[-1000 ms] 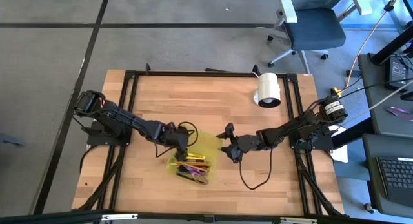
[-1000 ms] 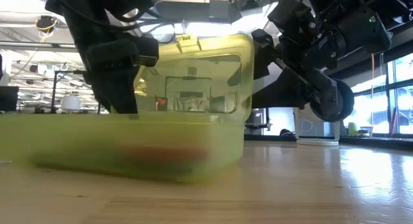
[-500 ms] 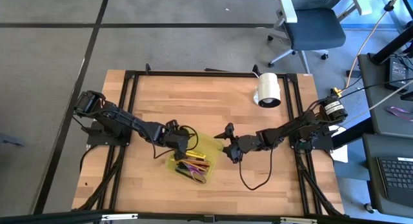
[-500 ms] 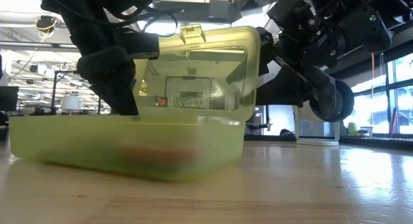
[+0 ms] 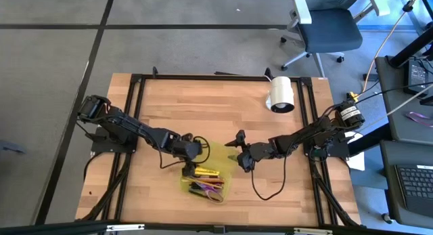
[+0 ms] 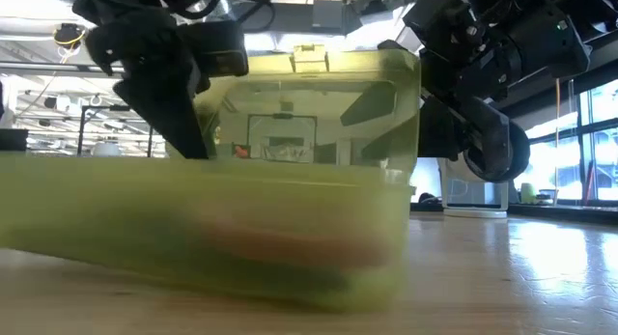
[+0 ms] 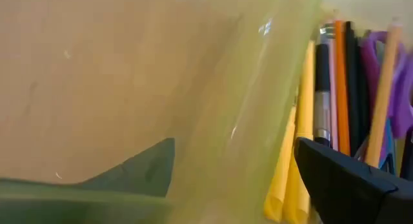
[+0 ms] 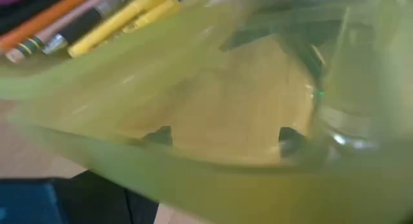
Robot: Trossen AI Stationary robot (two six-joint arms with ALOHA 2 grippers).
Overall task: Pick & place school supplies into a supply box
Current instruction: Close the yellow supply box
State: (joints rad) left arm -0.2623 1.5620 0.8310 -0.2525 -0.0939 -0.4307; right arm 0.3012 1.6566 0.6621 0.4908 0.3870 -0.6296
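The wooden table (image 5: 169, 99) fills the middle of the high view. A white lamp stands at its upper right. The supply box (image 5: 206, 174) sits open, lower centre, its lid raised between my two arms. The school supplies (image 5: 206, 181) lie inside its tray. My left gripper (image 5: 191, 157) straddles the box's wall, fingers spread, one inside by the pens. My right gripper (image 5: 235, 145) is spread at the lid's right edge.

Wooden table (image 5: 162, 99), yellow-green supply box (image 5: 208, 177) of pens near its front edge, left gripper (image 5: 189, 151) and right gripper (image 5: 238, 150) flanking it, white lamp (image 5: 281, 94) toward the back right corner.
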